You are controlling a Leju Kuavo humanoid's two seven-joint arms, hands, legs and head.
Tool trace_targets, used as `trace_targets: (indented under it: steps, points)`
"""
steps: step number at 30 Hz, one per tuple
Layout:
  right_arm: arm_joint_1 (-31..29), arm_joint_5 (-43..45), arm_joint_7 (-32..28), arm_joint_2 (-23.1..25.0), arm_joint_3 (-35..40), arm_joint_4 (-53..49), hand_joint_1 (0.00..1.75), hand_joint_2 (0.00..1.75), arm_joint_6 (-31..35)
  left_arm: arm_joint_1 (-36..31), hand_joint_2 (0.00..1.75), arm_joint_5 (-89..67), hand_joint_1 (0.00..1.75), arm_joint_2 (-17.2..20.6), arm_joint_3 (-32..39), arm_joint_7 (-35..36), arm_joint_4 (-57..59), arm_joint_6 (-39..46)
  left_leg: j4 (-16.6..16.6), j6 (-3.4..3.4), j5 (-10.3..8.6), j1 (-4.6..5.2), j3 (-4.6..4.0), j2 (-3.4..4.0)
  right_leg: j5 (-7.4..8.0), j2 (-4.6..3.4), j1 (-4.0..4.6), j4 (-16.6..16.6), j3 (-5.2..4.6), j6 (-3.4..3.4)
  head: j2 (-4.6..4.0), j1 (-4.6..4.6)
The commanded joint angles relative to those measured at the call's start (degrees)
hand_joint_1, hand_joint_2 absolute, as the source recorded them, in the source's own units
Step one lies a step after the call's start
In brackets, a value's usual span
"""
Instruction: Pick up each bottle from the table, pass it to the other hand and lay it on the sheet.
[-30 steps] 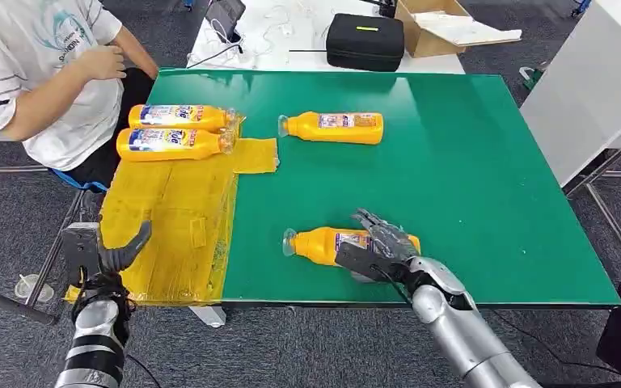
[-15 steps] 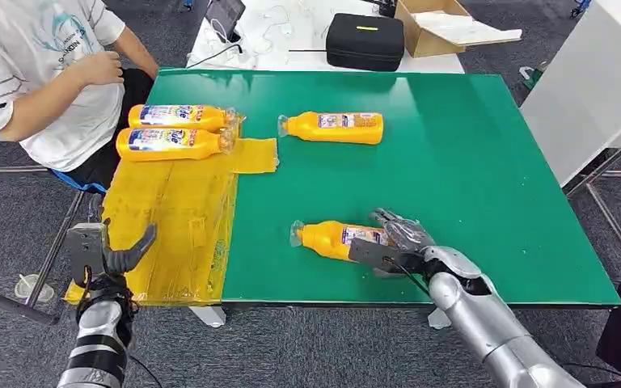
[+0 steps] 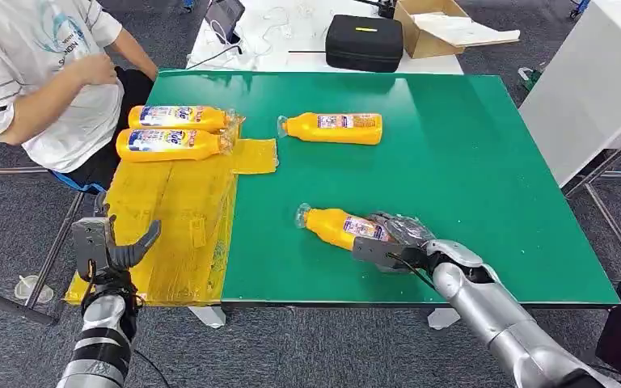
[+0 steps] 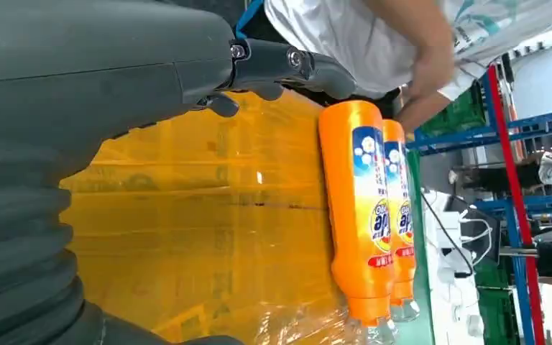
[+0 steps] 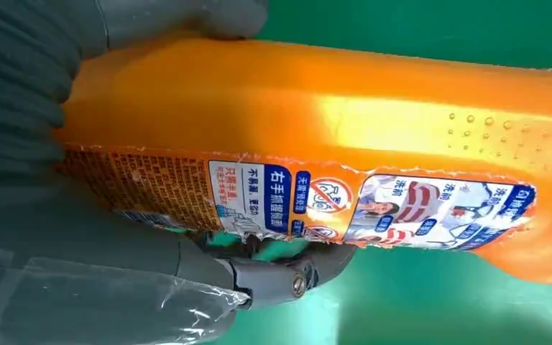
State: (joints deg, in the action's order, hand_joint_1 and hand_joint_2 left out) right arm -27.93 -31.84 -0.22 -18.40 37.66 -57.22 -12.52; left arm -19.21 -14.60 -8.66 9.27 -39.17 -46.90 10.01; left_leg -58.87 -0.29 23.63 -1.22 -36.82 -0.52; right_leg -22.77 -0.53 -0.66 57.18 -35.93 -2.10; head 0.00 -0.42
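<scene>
A: What's the setting?
B: A green table (image 3: 469, 153) on a grey carpet, with a yellow sheet (image 3: 174, 214) over its left end.

A: Where's the bottle being handled?
B: An orange bottle (image 3: 340, 227) sits near the front edge of the table, right of the sheet, cap towards the sheet. The right hand (image 3: 392, 241) grips its base end, thumb and fingers wrapped around the body.

A: The other bottles?
B: Two bottles (image 3: 174, 144) lie side by side at the far end of the sheet. A fourth bottle (image 3: 333, 127) lies on the bare table just right of the sheet.

A: The left hand?
B: The left hand (image 3: 109, 250) hovers at the sheet's front-left corner, fingers apart, holding nothing.

A: Anyone nearby?
B: A person (image 3: 36, 77) in a white shirt sits by the sheet's far-left corner.
</scene>
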Motion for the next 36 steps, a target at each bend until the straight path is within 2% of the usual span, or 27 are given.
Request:
trace_targets:
  steps: [1, 3, 4, 8, 12, 14, 16, 17, 21, 22, 25, 28, 29, 31, 34, 36]
  points:
    - [4.50, 3.58, -1.70, 3.22, -0.79, 3.65, 1.75, 1.75, 5.36, -2.05, 1.75, 0.42, 0.00, -0.07, -1.35, 0.20, 5.02, 0.09, 0.10, 0.04, 0.02, -0.04, 0.29, -0.09, -0.02, 0.16, 0.07, -0.14, 0.32, 0.07, 0.00, 0.00]
    - [5.39, 3.70, -1.67, 3.83, -2.16, 2.25, 1.75, 1.75, 7.23, -1.87, 1.75, 0.56, 0.00, -0.11, -1.32, 0.20, 4.83, -0.03, 0.15, 0.05, 0.00, -0.04, 0.36, -0.11, -0.02, 0.21, 0.07, -0.18, 0.40, 0.09, 0.00, 0.00]
    - [7.42, 3.82, -3.08, 6.00, -6.15, 0.18, 1.75, 1.75, 11.50, -1.40, 1.75, 0.80, 0.00, -0.25, -1.20, 0.20, 4.11, -0.03, 0.10, 0.03, 0.01, -0.05, 0.29, -0.09, -0.02, 0.17, 0.08, -0.14, 0.32, 0.08, 0.00, 0.00]
    - [8.02, 3.15, -2.58, 6.60, -6.56, -1.04, 1.75, 1.75, 11.76, -1.13, 1.75, 0.79, 0.00, -0.30, -1.20, 0.25, 3.70, -0.07, 0.12, 0.04, 0.06, -0.04, 0.39, 0.02, -0.04, 0.08, 0.08, -0.13, 0.40, 0.11, 0.00, 0.02]
    - [13.50, -3.36, -7.69, 14.20, -18.01, -11.49, 1.75, 1.75, 26.99, 0.75, 1.75, 1.25, 0.00, -1.04, -0.91, 0.91, 0.39, -1.13, 0.12, 0.01, 0.07, -0.04, 0.37, 0.14, -0.03, -0.03, 0.08, -0.10, 0.29, 0.13, 0.02, -0.02]
    - [16.74, -8.25, -11.36, 18.94, -23.25, -19.81, 1.75, 1.75, 38.60, 2.04, 1.75, 2.37, 0.00, -1.88, -1.36, 2.03, -1.97, -3.56, 0.12, 0.03, 0.12, -0.02, 0.43, 0.14, -0.09, -0.01, 0.07, -0.06, 0.33, 0.17, 0.02, -0.02]
    - [18.87, -10.10, -14.19, 21.66, -26.62, -25.74, 1.75, 1.75, 46.26, 2.70, 1.75, 4.79, 0.00, -2.84, -2.48, 3.75, -3.59, -7.32, -0.01, 0.02, 0.17, 0.02, 0.15, 0.18, -0.12, -0.11, 0.01, 0.13, 0.07, 0.15, 0.00, 0.00]
    - [19.24, -10.69, -14.84, 21.93, -27.21, -26.75, 1.75, 1.75, 47.66, 2.80, 1.75, 5.83, 0.00, -3.06, -2.93, 4.34, -3.96, -8.88, -0.02, -0.01, 0.09, 0.02, -0.08, 0.09, -0.07, -0.08, 0.00, 0.13, -0.11, 0.09, 0.00, -0.07]
    - [19.65, -10.41, -15.28, 21.67, -27.88, -26.99, 1.75, 1.75, 47.75, 2.74, 1.75, 5.93, 0.00, -3.32, -3.57, 4.58, -4.28, -8.86, 0.00, 0.06, 0.12, 0.00, 0.02, -0.14, -0.18, 0.18, 0.03, 0.03, 0.06, 0.06, 0.00, -0.04]
    - [19.61, -8.86, -18.15, 22.90, -29.51, -26.35, 1.75, 1.75, 50.46, 2.65, 1.75, 7.13, 0.00, -2.95, -4.60, 5.10, -4.29, -11.40, 0.01, 0.05, 0.07, 0.00, -0.06, -0.11, -0.12, 0.12, 0.02, 0.01, -0.02, 0.04, 0.00, -0.02]
    - [19.95, -9.75, -21.75, 24.00, -31.77, -25.24, 1.75, 1.75, 52.52, 3.50, 1.75, 11.08, 0.00, -2.29, -8.85, 6.80, -7.18, -20.95, 0.02, 0.06, 0.07, 0.06, -0.15, -0.03, -0.08, 0.04, -0.04, 0.03, -0.10, 0.05, 0.00, 0.00]
    - [19.92, -8.54, -25.94, 24.04, -31.38, -21.32, 1.75, 1.75, 51.64, 4.04, 1.75, 14.23, 0.00, -1.37, -13.81, 8.39, -10.38, -27.52, 0.02, 0.03, 0.06, 0.07, -0.16, -0.10, -0.07, 0.11, -0.07, 0.00, -0.08, 0.06, 0.00, -0.02]
    - [19.55, -8.31, -25.97, 24.76, -31.12, -18.24, 1.75, 1.75, 50.57, 4.35, 1.75, 14.84, 0.00, -1.17, -15.72, 8.35, -11.92, -29.12, 0.06, 0.09, 0.13, 0.08, 0.13, -0.09, -0.16, 0.18, -0.05, -0.02, 0.20, 0.14, 0.00, -0.02]
    - [18.93, -7.88, -27.75, 26.05, -30.12, -12.99, 1.75, 1.75, 49.34, 5.13, 1.75, 16.79, 0.00, -0.70, -19.12, 9.18, -14.66, -32.45, 0.07, 0.05, 0.10, 0.06, 0.02, -0.02, -0.09, 0.05, -0.05, -0.05, 0.06, 0.10, 0.00, 0.00]
    - [18.30, -7.79, -29.66, 27.89, -27.34, -6.88, 1.75, 1.75, 47.25, 5.83, 1.75, 19.85, 0.00, 0.24, -23.57, 10.13, -16.46, -36.66, 0.12, 0.03, 0.14, 0.03, 0.11, 0.16, -0.05, -0.13, -0.02, -0.11, 0.10, 0.11, 0.02, -0.02]
    - [18.13, -8.23, -30.01, 28.52, -26.90, -5.64, 1.75, 1.75, 48.36, 6.05, 1.75, 19.76, 0.00, 0.21, -24.26, 10.12, -16.51, -36.38, 0.12, 0.03, 0.13, 0.03, 0.11, 0.13, -0.06, -0.10, -0.02, -0.09, 0.09, 0.10, 0.00, -0.02]
